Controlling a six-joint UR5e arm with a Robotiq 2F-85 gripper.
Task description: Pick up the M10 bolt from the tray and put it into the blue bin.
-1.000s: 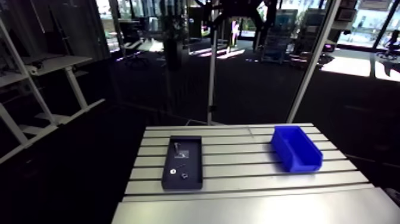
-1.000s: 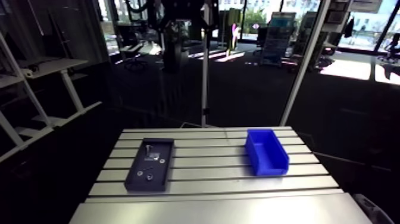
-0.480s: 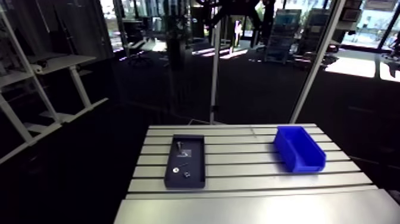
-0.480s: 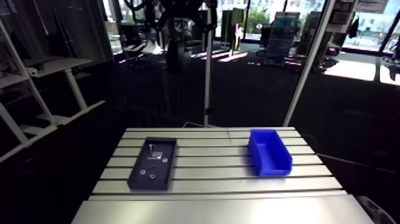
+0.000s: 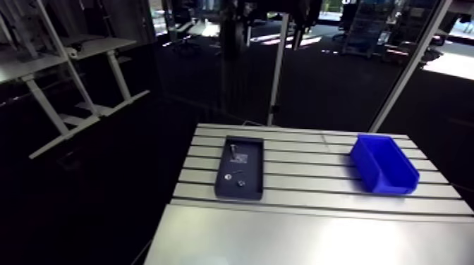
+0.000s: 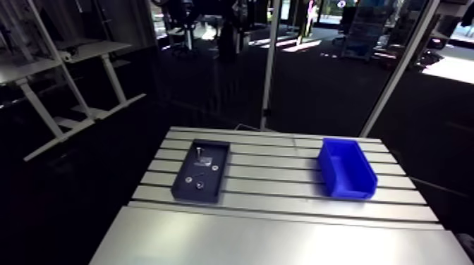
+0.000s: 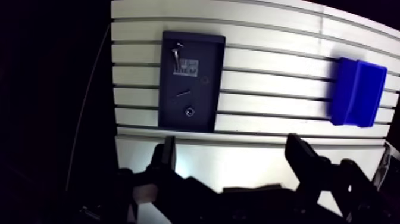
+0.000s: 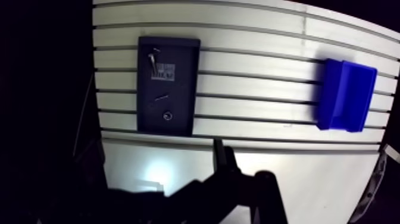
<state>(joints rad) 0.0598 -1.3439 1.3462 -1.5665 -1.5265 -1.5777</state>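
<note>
Starting at the left of the arm view: the dark tray (image 5: pixel 252 163) sits left of centre on the slotted aluminium table (image 5: pixel 310 177), its long side running away from the camera. Inside it, at the far end, there's the bolt (image 5: pixel 232 150), lying loose on the tray floor beside a small pale label (image 7: pixel 186 67). Whether it is an M10, the views are too small to tell. Toward the tray's near end, two small round pieces (image 5: pixel 227 177) sit close together; washers or nuts, I cannot say. The wrist view also picks out a thin dark screw (image 7: pixel 183 93) between the label and the round pieces.

Moving right across the table's slots, well apart from the tray, comes the blue bin (image 5: pixel 372 169) at the right of the frame, upright with its open top facing up.

Over to the wrist view: the jaws are spread wide and hold nothing. The two dark fingers (image 7: pixel 168 156) stand far apart above the smooth plate (image 7: pixel 238 164) at the table's near edge. The tray lies ahead of one finger, the bin ahead and out beyond the other. The bolt is in the tray, at the end farthest from the jaws, untouched.
</note>
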